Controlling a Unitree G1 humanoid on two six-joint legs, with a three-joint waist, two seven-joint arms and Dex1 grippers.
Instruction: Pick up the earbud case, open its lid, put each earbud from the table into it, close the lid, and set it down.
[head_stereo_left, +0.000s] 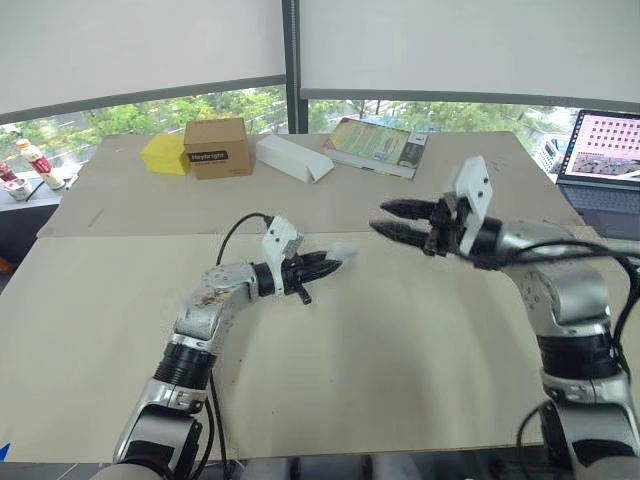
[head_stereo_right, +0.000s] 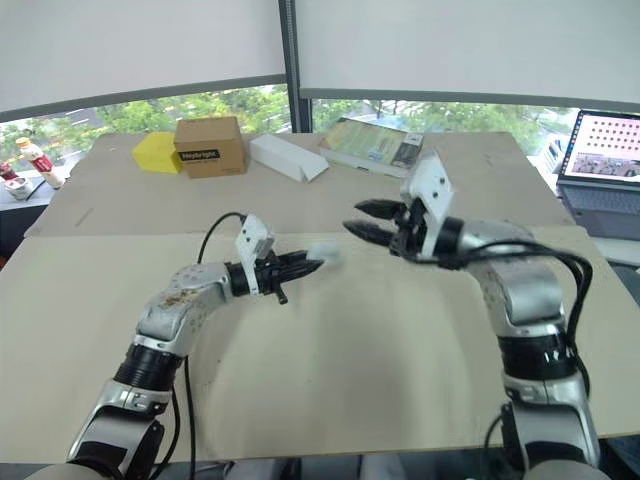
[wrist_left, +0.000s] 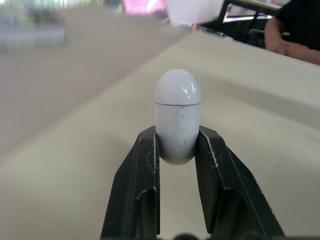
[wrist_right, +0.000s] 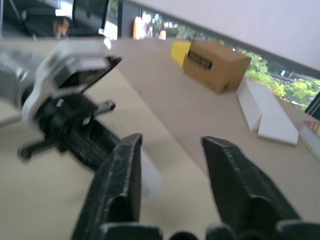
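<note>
The table (head_stereo_left: 400, 340) is covered with tan board, with a seam running across it. At its far right edge sits an open laptop (head_stereo_left: 605, 165), its screen lit with a dotted pattern. Along the far side lie a book (head_stereo_left: 378, 146), flat; a long white box (head_stereo_left: 293, 159), lying on its side; a brown box (head_stereo_left: 217, 147), standing with its flaps shut so nothing inside shows; and a yellow block (head_stereo_left: 165, 155) touching the brown box on the robot's left. A small bottle (head_stereo_left: 38, 160) stands off the table's far left corner. In the left wrist view a person's arm (wrist_left: 295, 30) rests at another desk beyond the table.

Both arms are raised over the middle of the table, their grippers pointing toward each other. The right gripper (head_stereo_left: 378, 217) is partly open with nothing between its fingers, held near the case and just clear of it.

The left gripper (head_stereo_left: 330, 264) is clamped on the case (wrist_left: 177, 115), a white capsule held above the table. The two black fingers (wrist_left: 142, 170) pinch its lower body from either side, and the domed lid end sticks out past the fingertips. The lid is down, its seam a thin closed line around the capsule, so what is inside cannot be told.
</note>
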